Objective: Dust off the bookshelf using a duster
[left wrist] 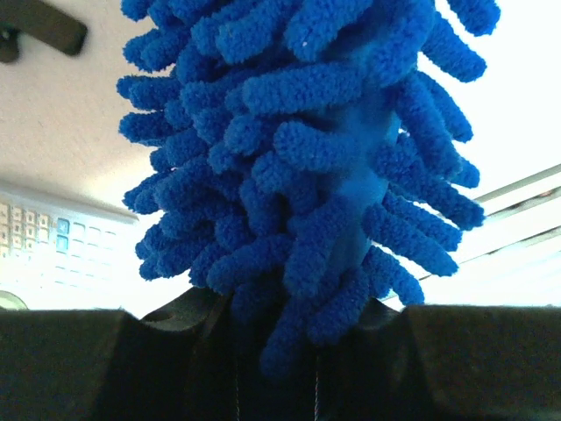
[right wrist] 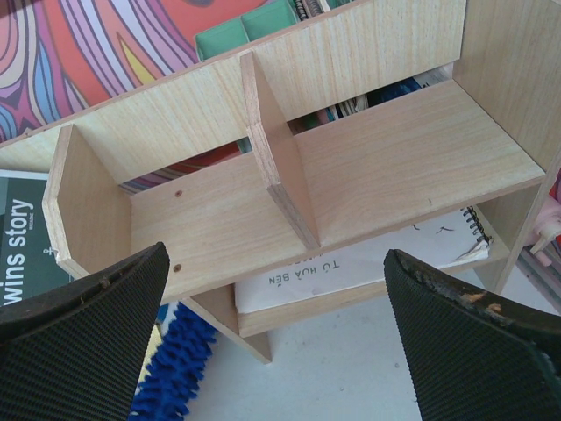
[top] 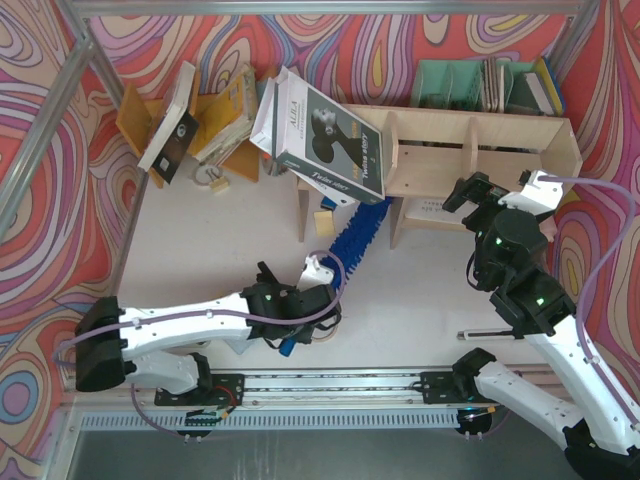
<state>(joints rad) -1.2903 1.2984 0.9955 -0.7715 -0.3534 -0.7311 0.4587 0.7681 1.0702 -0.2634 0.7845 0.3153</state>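
The bookshelf (top: 470, 150) is a pale plywood unit at the back right, and the right wrist view shows its upright dividers (right wrist: 368, 167). The fluffy blue duster (top: 358, 235) lies slanted, its head reaching under the shelf's left end. My left gripper (top: 322, 290) is shut on the duster just below the fluff, and the blue handle end (top: 287, 348) pokes out behind it. In the left wrist view the duster (left wrist: 307, 149) fills the frame above my left gripper (left wrist: 280, 351). My right gripper (top: 497, 185) hangs open before the shelf front (right wrist: 276, 342), holding nothing; the duster (right wrist: 175, 364) shows at lower left.
A large dark book (top: 325, 135) leans over the shelf's left end. A white spiral notebook (right wrist: 368, 263) lies on the lower shelf. An orange rack (top: 200, 120) with books stands at the back left, a teal organiser (top: 470, 85) behind the shelf. Patterned walls close in both sides.
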